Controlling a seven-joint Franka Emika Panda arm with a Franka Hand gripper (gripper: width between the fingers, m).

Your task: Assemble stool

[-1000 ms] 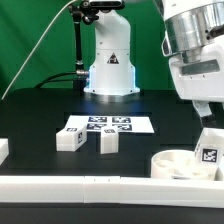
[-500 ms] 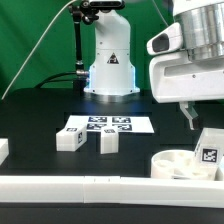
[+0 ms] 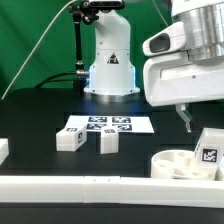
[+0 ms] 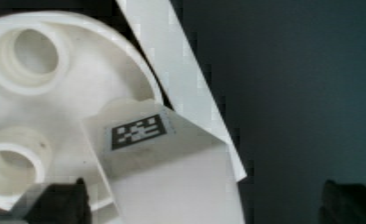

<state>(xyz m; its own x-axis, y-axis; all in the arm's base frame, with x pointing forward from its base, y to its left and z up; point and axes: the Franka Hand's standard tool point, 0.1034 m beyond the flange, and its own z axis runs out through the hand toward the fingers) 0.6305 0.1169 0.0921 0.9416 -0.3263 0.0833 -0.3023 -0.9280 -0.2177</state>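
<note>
Black tabletop (image 3: pixel 40 122) bears the seat (image 4: pixel 47 100) and leg (image 4: pixel 183 120) beneath the wide-open, empty pincer (image 4: pixel 206 200).

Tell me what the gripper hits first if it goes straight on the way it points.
Probably the tagged leg standing at the seat, which lies between the open gripper fingers in the wrist view. Depth is unclear.

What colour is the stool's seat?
The seat is white; the wrist view shows it best.
</note>
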